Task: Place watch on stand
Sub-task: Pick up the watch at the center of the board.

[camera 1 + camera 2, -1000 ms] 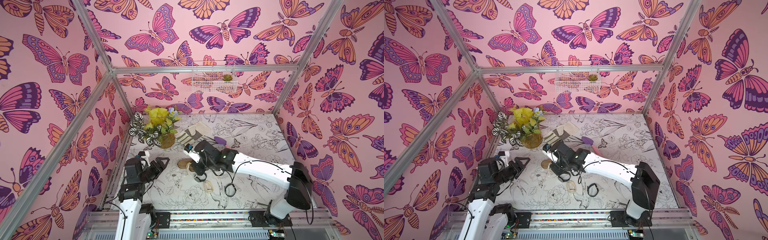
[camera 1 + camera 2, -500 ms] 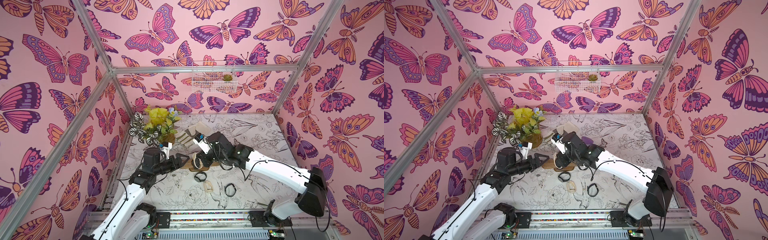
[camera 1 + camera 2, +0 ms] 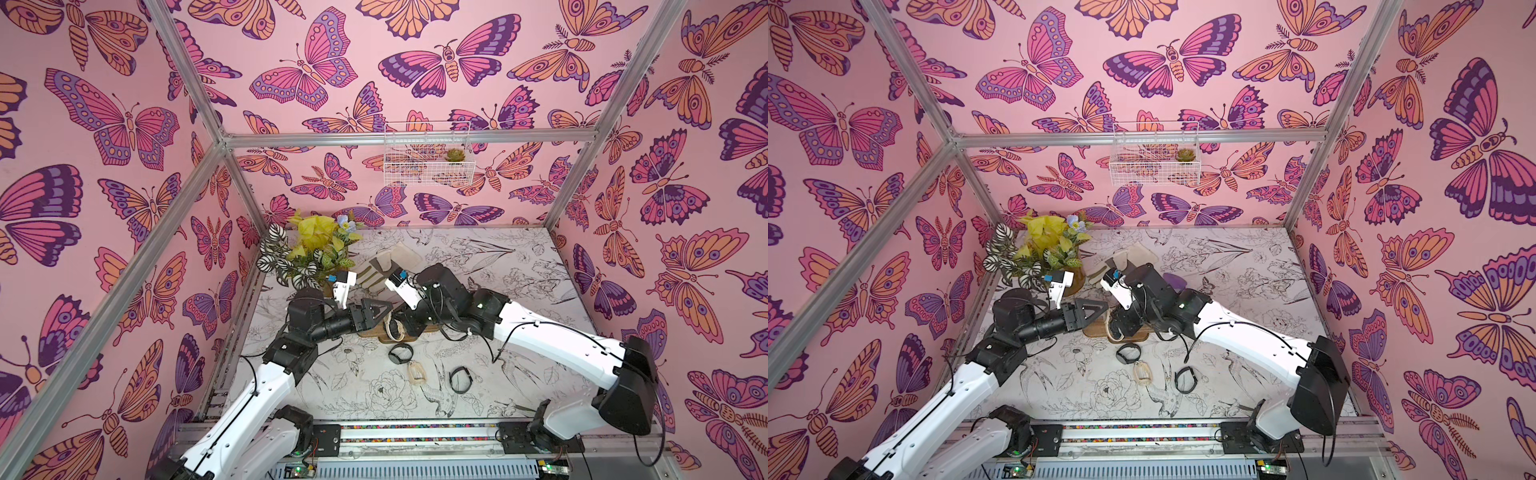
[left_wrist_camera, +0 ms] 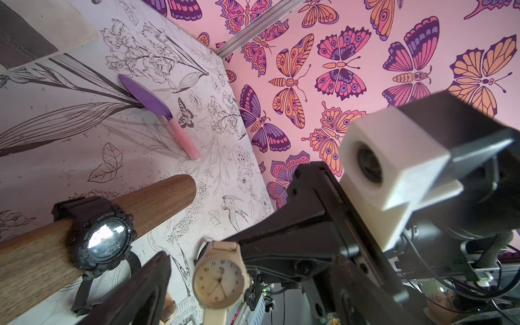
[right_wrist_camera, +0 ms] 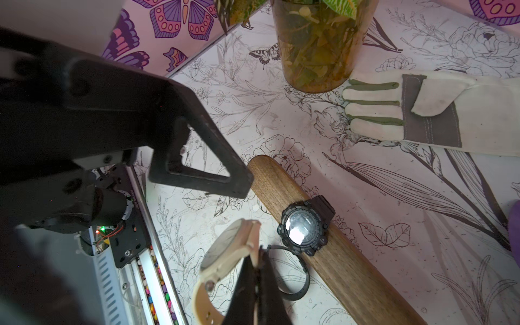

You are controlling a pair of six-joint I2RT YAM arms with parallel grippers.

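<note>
Entry: cream analogue wristwatch (image 4: pixel 221 278), hanging clear of the bench (image 3: pixel 498 257) just beside the stand (image 5: pixel 281 185), on the side facing the front edge, and not yet sitting on the bar. The right gripper (image 5: pixel 257 270) is pinching its strap edgewise with closed jaws, probably so that the loop is hanging open for threading over a rounded end. The left gripper (image 3: pixel 386 316) is hovering with jaws spread wide and carrying nothing, near the bar end pointing toward the bench's left edge. It appears to be readying to steady the stand or receive the strap. A black sports watch (image 5: pixel 302 228) is already wrapping the bar. The stand is lying left of the bench's middle, in front of the plant vase (image 5: pixel 315 47) occupying the back left corner. A second black watch (image 3: pixel 401 354), a pale amber watch (image 3: pixel 417 372) and a third black watch (image 3: pixel 460 379) are lying nearer the front edge, apparently awaiting their turn.
</note>
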